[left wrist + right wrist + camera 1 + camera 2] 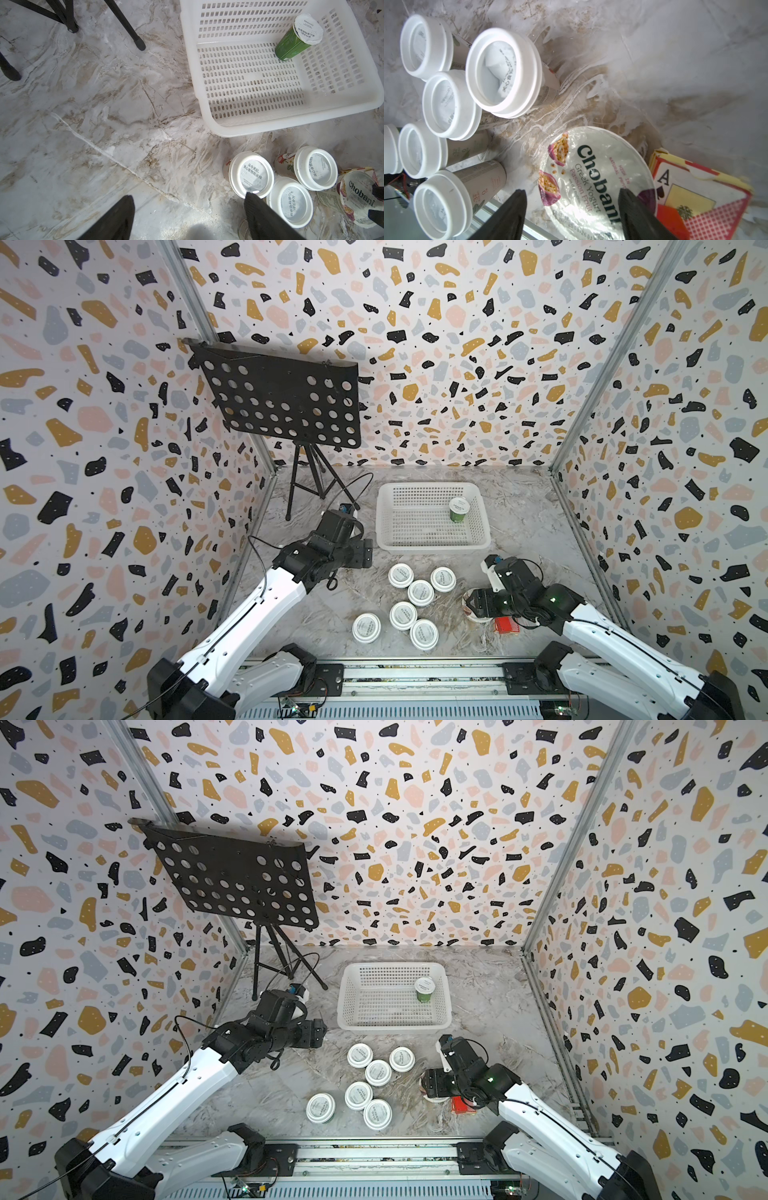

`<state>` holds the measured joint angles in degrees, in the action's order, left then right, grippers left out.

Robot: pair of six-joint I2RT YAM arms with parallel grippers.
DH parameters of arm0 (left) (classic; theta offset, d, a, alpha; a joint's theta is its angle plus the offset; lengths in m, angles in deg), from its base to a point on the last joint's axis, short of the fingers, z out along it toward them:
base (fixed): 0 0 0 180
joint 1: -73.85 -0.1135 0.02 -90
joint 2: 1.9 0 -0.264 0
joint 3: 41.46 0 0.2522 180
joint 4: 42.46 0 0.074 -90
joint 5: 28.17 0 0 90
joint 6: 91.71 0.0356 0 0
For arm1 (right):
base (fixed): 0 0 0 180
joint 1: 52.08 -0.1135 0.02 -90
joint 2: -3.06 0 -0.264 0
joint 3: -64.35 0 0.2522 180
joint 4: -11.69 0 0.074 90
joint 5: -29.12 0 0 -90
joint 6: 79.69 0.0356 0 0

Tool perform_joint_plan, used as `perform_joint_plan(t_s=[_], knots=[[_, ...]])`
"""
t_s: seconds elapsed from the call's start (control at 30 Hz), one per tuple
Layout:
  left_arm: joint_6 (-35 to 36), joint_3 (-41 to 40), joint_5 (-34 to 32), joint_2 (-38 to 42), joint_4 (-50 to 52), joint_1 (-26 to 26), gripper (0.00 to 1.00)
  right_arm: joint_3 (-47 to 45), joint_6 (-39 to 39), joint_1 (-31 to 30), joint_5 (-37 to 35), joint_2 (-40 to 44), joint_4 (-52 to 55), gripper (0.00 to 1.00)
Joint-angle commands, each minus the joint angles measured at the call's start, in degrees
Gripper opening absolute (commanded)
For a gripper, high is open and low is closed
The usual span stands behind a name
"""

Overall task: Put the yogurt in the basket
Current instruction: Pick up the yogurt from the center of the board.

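We are seeing the right claw spread apart over the Chobani cup in its wrist view, largely arm-hidden from above, while the left claw is gaping empty.

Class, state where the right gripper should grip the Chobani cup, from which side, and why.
Grip the side wall just under the lid of the Chobani cup, coming straight down from above with the right gripper astride it. It stands upright, round and wide, so opposite sides suit open jaws. The card box lies close beside it, so that finger probably needs care.
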<state>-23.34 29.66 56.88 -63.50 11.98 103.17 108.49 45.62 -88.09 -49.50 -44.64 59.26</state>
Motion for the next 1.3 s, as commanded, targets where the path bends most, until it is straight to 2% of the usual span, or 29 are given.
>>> perform_joint_plan(t_s=[0.0, 0.3, 0.6, 0.93, 1.27], knots=[[0.26, -0.32, 0.64, 0.26, -1.21, 0.19, 0.86, -0.54, 1.22, 3.75, 6.80, 3.37, -0.92, 0.73], [0.10, -0.23, 1.08, 0.17, -1.25, 0.18, 0.86, 0.07, -0.48, 9.92, 7.91, 4.64, 2.32, 0.73], [0.09, -0.41, 1.17, 0.45, -1.36, 0.19, 0.86, -3.76, -0.45, 18.60, 15.11, 4.29, 0.97, 0.73], [0.07, -0.31, 1.37, 0.26, -1.46, 0.15, 0.86, -7.99, 0.52, 19.37, 20.16, 3.81, -3.65, 0.69], [-0.09, -0.41, 1.43, 0.17, -1.43, 0.17, 0.86, -7.72, -0.66, 19.43, 18.98, 2.73, -3.79, 0.57]])
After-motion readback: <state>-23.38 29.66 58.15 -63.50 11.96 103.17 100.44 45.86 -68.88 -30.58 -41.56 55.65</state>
